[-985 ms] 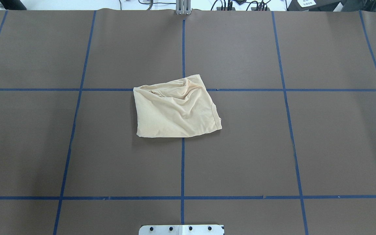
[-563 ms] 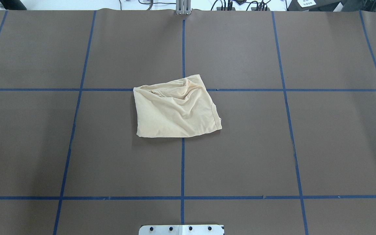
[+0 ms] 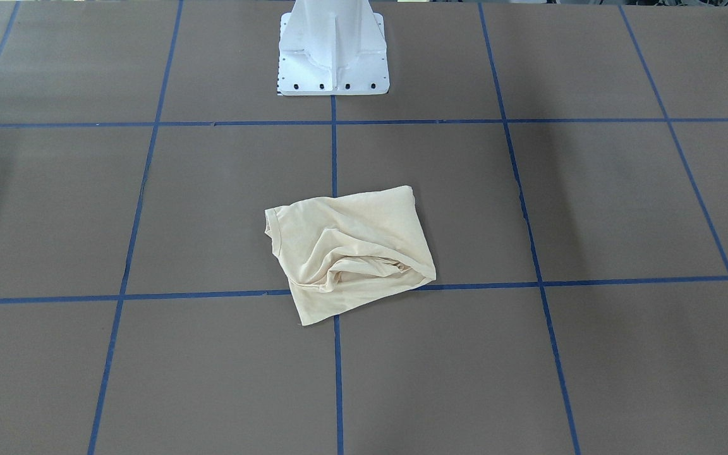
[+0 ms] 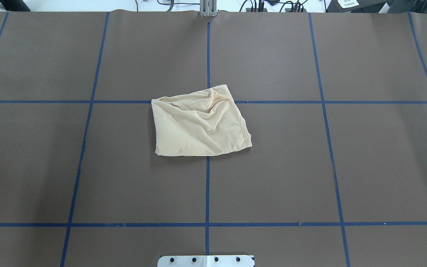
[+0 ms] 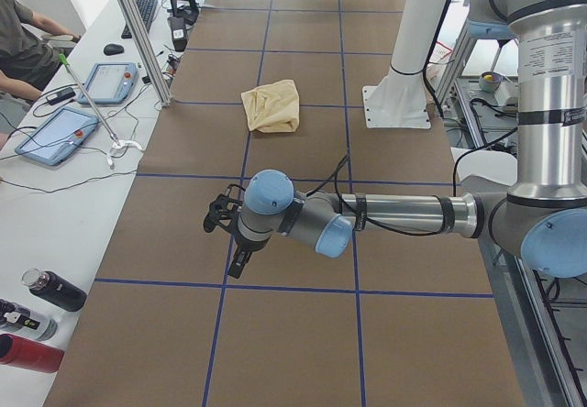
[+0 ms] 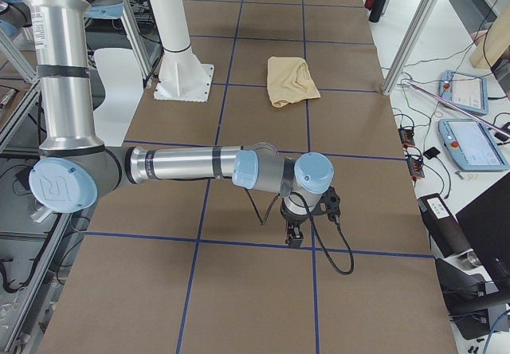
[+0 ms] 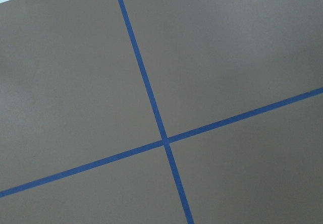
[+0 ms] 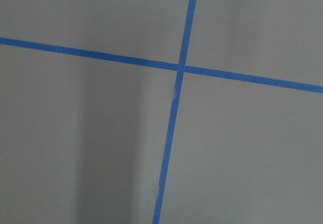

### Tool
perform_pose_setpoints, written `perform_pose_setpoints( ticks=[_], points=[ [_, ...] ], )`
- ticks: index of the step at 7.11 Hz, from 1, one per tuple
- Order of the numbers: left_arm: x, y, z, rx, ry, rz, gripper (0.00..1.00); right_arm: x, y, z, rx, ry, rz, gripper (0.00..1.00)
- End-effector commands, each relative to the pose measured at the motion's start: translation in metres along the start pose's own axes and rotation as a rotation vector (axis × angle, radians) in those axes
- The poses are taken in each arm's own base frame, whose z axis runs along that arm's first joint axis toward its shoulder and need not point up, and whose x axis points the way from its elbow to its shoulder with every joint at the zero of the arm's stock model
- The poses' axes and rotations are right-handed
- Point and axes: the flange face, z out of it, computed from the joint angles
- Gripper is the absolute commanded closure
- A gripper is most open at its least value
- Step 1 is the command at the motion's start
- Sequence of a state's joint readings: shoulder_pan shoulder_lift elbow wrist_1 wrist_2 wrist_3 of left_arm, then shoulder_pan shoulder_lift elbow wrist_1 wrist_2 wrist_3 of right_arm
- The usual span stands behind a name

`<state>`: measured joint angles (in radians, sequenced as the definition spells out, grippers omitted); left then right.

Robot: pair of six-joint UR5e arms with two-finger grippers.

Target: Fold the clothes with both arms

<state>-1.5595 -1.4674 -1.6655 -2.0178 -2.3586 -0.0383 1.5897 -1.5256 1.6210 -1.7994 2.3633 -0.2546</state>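
Lying loosely folded, the cream shirt is resting at the middle of the brown table, covering a crossing of blue tape lines. The left gripper and right gripper are hovering low over opposite ends, well apart from it; I cannot tell whether either is clenched or released.

Overhead and front-facing views look steeply down on the bench from opposite sides of the white pedestal; two side views look along the bench from either end. All four share the shirt. Both wrist views sit close above blue tape crossings.
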Motion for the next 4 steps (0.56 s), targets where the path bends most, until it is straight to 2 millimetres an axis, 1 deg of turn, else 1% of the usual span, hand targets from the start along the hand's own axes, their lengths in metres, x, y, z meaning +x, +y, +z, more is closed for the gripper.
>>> perform_pose_setpoints(
  ticks=[1,4],
  points=[
    [0.0035,-0.0024,-0.0025,0.007,0.003,0.008,0.0,0.0004,0.0005,0.0009,-0.002,-0.001,0.004,0.0],
    [0.0035,-0.0024,-0.0025,0.007,0.003,0.009,0.0,-0.0019,-0.0002,-0.0007,0.004,-0.008,-0.001,0.0]
  ],
)
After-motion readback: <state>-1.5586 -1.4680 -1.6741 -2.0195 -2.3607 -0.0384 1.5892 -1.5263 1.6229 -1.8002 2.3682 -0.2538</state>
